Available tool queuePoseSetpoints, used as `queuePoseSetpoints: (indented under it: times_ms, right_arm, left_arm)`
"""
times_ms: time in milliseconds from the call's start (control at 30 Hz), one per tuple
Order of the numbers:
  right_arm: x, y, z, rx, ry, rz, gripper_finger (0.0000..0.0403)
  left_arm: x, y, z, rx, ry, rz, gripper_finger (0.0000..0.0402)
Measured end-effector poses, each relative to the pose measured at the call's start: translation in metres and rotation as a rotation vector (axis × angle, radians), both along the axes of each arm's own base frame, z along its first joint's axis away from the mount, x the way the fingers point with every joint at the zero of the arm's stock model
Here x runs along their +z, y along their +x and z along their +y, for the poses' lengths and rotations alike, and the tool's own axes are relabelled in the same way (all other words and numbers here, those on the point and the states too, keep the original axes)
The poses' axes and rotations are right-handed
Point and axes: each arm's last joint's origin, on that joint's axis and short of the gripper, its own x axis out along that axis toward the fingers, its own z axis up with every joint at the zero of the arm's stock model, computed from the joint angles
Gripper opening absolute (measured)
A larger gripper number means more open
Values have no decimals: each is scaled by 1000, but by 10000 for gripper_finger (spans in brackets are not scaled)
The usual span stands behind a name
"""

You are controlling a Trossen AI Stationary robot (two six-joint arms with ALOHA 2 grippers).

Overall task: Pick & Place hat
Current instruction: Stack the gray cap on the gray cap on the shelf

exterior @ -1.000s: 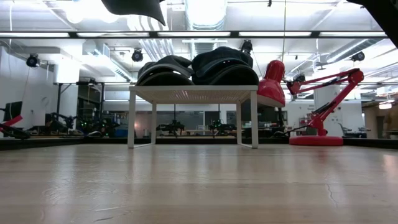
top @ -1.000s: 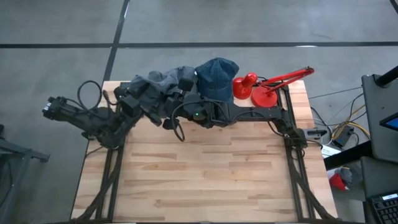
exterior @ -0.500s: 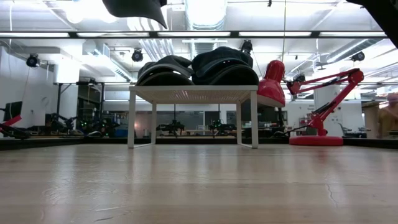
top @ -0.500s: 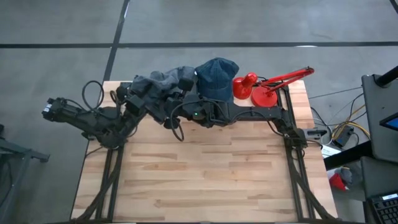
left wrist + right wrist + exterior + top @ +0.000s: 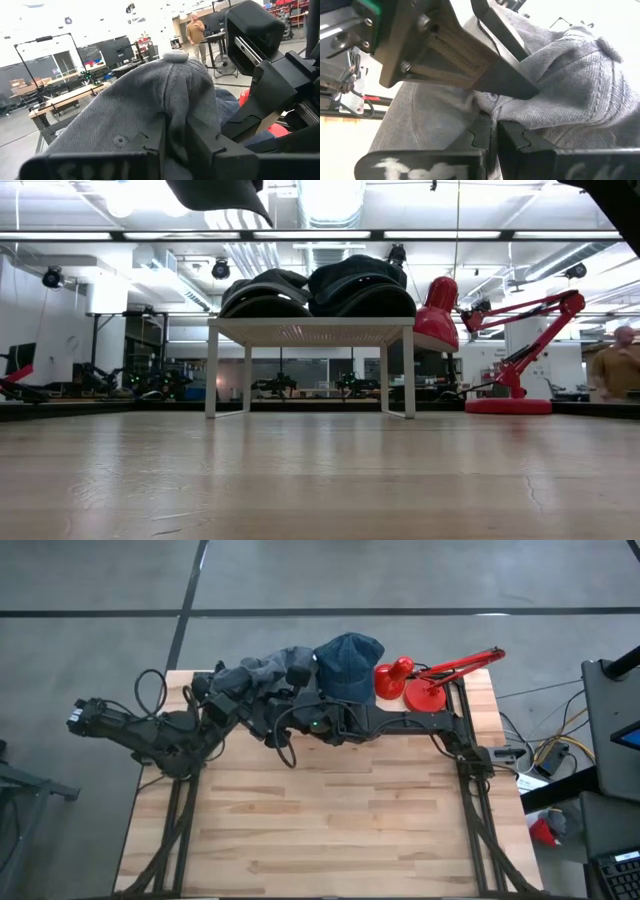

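A grey hat (image 5: 258,672) and a blue denim hat (image 5: 348,664) sit side by side at the table's far edge, resting on a small white stand (image 5: 310,331). My left gripper (image 5: 234,687) reaches in from the left and is shut on the grey hat (image 5: 165,95). My right gripper (image 5: 287,682) reaches across from the right with its fingers shut (image 5: 493,126), its tips at the grey hat's cloth (image 5: 560,95). My left gripper pinches a raised fold of the grey hat's crown (image 5: 176,125) between its two fingers, coming in about level from the table's left. The hat stays on its stand. My right gripper's shut fingertips (image 5: 481,125) lie against the grey cloth; whether any cloth is between them I cannot tell.
A red desk lamp (image 5: 430,680) stands at the far right corner, beside the blue hat. Bare wooden table top (image 5: 330,810) stretches toward the near edge. A person (image 5: 612,365) stands in the room beyond the table.
My left gripper has closed on the grey hat. A person has come into the low view at its right edge.
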Motion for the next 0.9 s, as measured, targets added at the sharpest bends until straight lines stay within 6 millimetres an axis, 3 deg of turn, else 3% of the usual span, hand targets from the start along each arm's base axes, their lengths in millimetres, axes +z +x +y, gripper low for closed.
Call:
queuePoseSetpoints:
  times_ms: [533,700,900]
  right_arm:
    - [0,0,0,2,7,-4,12]
    - [0,0,0,3,7,-5,13]
    - [0,0,0,2,13,-9,13]
  left_arm:
    - [0,1,0,1,-1,-1,55]
    - [0,1,0,-19,4,0,12]
    - [1,-1,0,-30,3,-9,3]
